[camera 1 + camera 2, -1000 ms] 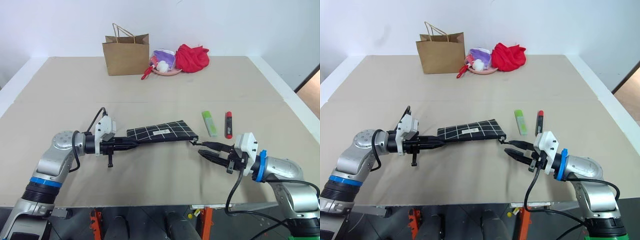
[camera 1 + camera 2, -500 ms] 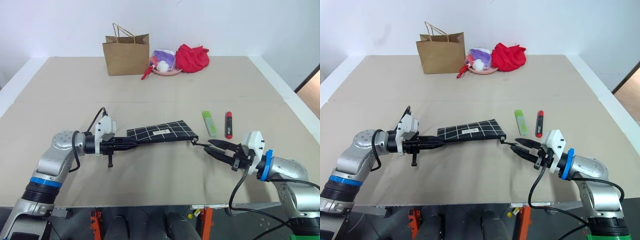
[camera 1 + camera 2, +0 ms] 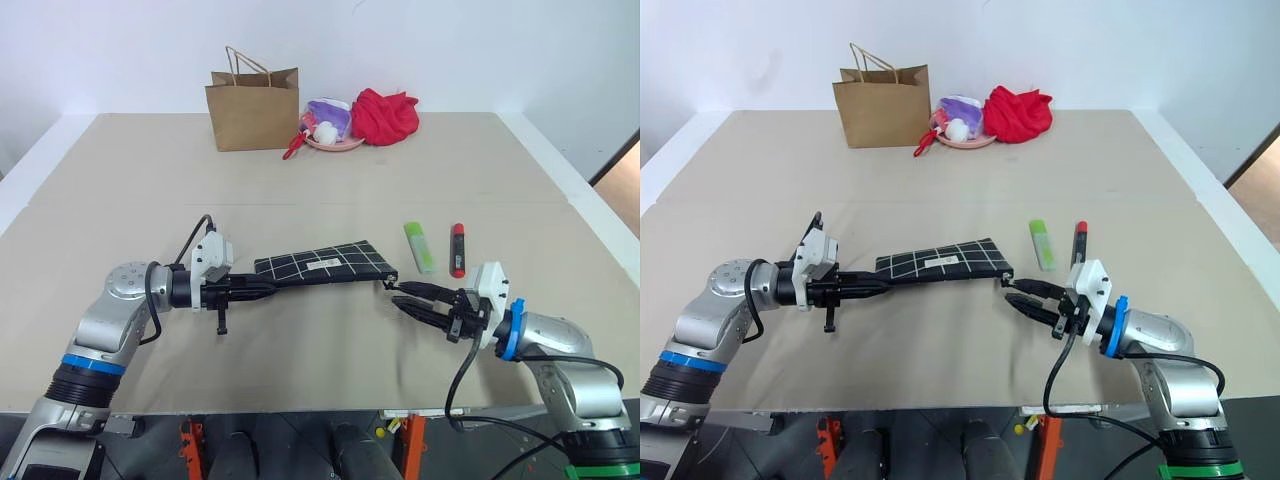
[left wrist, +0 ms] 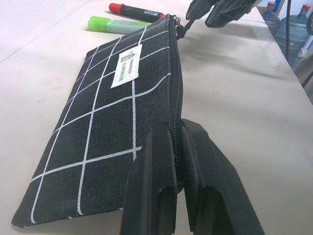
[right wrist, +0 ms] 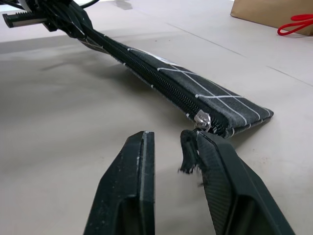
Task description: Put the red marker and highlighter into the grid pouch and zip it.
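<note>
Start at your right gripper (image 5: 168, 161): the fingers are apart with a narrow gap, and the black zipper pull (image 5: 188, 154) hangs right against the inner face of one finger, not pinched between them yet as far as I can tell. The metal slider (image 5: 202, 120) sits just past the fingertips, at the near corner of the grid pouch (image 3: 322, 264).

From there the pouch runs long-ways straight away from that gripper toward your left gripper (image 4: 177, 161), which is clamped tight on the far end of the pouch along the zipper edge. So the zipper line is basically the line between your two hands, and it looks fully zipped. My read is the pull has to travel along that axis toward the left hand, and the right arm is the only one placed to do it.

The highlighter (image 3: 419, 246) and red marker (image 3: 457, 249) lie side by side on the table (image 3: 300, 180), just beyond the right gripper, near the slider end of the pouch and roughly crosswise to it. Both are closer to your right arm.
</note>
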{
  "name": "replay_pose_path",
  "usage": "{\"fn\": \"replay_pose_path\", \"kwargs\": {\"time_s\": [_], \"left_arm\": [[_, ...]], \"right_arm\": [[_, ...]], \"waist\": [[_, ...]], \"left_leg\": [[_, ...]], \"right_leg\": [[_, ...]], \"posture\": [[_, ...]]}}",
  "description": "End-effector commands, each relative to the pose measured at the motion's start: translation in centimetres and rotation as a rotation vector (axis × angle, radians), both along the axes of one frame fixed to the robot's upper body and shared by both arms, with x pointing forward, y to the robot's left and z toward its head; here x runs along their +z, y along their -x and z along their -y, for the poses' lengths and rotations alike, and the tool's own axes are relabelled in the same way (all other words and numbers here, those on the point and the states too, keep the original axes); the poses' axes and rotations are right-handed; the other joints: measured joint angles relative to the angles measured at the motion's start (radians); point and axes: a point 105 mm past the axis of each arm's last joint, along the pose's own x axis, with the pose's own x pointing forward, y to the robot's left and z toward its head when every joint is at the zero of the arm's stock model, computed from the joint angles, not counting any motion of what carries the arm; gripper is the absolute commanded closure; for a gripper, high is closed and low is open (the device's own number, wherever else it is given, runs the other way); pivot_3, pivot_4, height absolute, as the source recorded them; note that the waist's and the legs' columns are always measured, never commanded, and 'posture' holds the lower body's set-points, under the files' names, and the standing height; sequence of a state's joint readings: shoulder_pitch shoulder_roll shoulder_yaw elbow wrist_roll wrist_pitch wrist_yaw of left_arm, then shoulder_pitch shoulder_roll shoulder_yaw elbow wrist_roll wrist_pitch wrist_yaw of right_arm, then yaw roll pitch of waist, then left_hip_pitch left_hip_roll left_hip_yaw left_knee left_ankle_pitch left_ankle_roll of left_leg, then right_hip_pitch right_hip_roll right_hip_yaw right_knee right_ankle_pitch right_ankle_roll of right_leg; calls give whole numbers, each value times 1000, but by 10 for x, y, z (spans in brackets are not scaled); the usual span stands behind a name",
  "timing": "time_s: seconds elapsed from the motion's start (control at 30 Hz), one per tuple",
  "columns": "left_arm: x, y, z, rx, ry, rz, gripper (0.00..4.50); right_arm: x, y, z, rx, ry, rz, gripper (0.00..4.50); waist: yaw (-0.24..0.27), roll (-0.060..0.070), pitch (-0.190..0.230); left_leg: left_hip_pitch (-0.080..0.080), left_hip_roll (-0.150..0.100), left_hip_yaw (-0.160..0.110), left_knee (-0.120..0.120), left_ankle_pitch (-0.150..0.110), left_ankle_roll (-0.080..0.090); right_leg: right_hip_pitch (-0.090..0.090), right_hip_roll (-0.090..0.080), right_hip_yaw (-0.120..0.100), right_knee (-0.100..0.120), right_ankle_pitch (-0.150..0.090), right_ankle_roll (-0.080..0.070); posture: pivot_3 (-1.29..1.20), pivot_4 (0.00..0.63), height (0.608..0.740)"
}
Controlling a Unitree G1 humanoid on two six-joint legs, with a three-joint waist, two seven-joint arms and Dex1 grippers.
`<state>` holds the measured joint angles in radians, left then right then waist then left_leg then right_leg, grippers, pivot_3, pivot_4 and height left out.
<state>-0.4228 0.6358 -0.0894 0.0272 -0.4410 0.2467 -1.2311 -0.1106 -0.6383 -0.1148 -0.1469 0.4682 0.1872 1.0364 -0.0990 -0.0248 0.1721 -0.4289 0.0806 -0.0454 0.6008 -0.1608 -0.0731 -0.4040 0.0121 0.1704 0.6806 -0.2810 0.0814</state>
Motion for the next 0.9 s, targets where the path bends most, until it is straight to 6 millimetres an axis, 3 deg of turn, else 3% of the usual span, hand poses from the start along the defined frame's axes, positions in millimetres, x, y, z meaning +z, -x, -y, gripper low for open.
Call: {"fn": "replay_pose_path", "kwargs": {"time_s": [0.03,0.37,0.57,0.9], "left_arm": [[11,3,2,-13,25,41,4500],[12,2,2,-9,22,49,4500],[12,1,7,-17,22,60,4500],[15,4,15,-41,32,87,4500]], "right_arm": [[13,1,-7,25,-21,46,4418],[14,2,-12,53,-12,60,4418],[33,10,-46,187,-15,96,4418],[36,3,-85,299,-3,95,4418]], "waist": [[0,0,0],[0,0,0],[0,0,0],[1,0,0]], "left_leg": [[0,0,0,0,0,0],[0,0,0,0,0,0],[0,0,0,0,0,0],[-1,0,-2,0,0,0]], "right_leg": [[0,0,0,0,0,0],[0,0,-1,0,0,0],[0,0,-1,0,0,0],[0,0,-2,0,0,-1]], "posture": [[0,150,740],[0,150,740],[0,150,740],[0,150,740]]}}
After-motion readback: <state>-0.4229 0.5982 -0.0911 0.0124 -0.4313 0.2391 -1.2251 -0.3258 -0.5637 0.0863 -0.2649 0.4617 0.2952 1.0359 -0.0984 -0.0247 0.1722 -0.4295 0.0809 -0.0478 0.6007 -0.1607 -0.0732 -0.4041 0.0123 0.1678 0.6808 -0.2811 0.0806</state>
